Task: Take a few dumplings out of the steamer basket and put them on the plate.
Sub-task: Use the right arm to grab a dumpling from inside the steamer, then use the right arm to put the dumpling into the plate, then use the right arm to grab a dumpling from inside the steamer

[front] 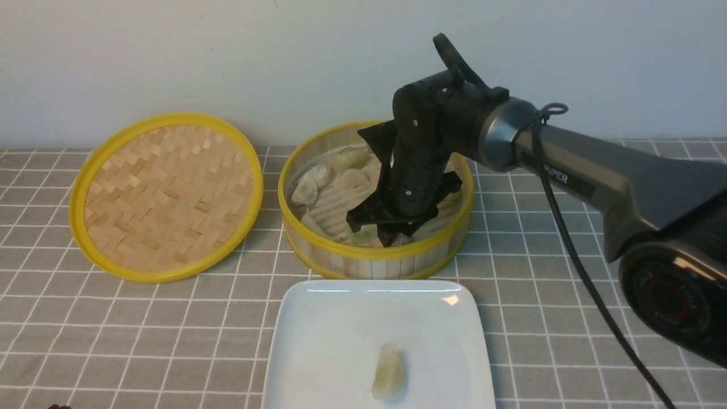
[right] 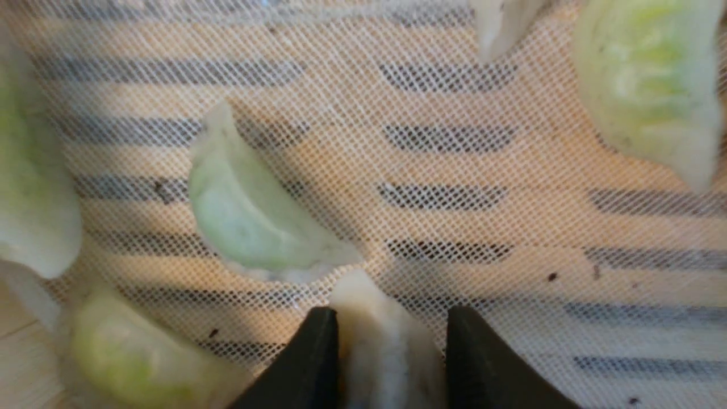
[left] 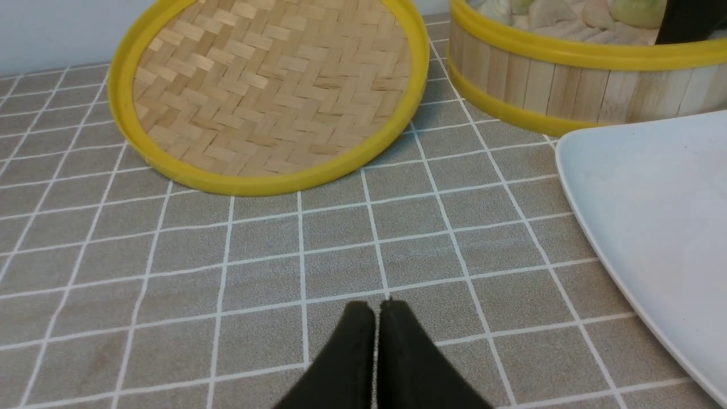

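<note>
**Right end effector [right: 392, 311] clamped on a pale dumpling [right: 386, 352] inside the steamer basket [front: 375, 258].**

Its fingers [right: 312, 363] press both flanks of the pale dumpling, just beside a green dumpling [right: 244, 221] on the mesh liner [right: 454, 142]. A lone dumpling [front: 389, 372] lies on the plate [front: 318, 341]. Squeeze only enough to hold the soft skin, then lift straight up, clear of neighbour and rim. The left end effector [left: 376, 307] hangs over the worktop [left: 255, 255], fingers together.
</note>
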`<action>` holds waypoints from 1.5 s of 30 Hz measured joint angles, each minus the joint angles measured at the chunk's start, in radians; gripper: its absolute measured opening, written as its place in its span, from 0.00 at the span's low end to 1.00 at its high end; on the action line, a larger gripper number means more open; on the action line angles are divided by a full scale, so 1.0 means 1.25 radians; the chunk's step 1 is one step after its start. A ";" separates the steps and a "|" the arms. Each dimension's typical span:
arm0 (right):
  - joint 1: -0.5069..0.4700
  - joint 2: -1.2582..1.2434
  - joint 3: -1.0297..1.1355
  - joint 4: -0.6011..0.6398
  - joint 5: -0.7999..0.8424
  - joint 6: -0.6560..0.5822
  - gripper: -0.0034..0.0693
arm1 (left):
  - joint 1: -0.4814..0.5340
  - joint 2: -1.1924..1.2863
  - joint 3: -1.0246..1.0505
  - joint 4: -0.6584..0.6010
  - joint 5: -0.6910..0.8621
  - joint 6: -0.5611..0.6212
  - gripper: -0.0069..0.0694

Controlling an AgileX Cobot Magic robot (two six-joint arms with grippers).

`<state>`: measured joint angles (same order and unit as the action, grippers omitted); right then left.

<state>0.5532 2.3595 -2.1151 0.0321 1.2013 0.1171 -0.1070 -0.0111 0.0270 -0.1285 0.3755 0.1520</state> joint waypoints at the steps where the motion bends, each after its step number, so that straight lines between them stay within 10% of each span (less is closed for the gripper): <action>1: 0.000 0.000 0.000 0.000 0.002 0.000 0.36 | 0.000 0.000 0.000 0.000 0.000 0.000 0.08; 12: -0.003 -0.100 -0.088 0.080 0.034 -0.017 0.36 | 0.000 0.000 0.000 0.000 0.000 0.000 0.08; 29: 0.135 -0.151 0.293 0.165 0.030 -0.038 0.37 | 0.000 0.000 0.000 0.000 0.000 0.000 0.08; 45: 0.135 -0.143 0.094 0.014 0.008 -0.025 0.78 | 0.000 0.000 0.000 0.000 0.000 0.000 0.08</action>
<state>0.7226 2.1804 -1.9975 0.0501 1.2108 0.0861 -0.1070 -0.0111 0.0270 -0.1285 0.3755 0.1520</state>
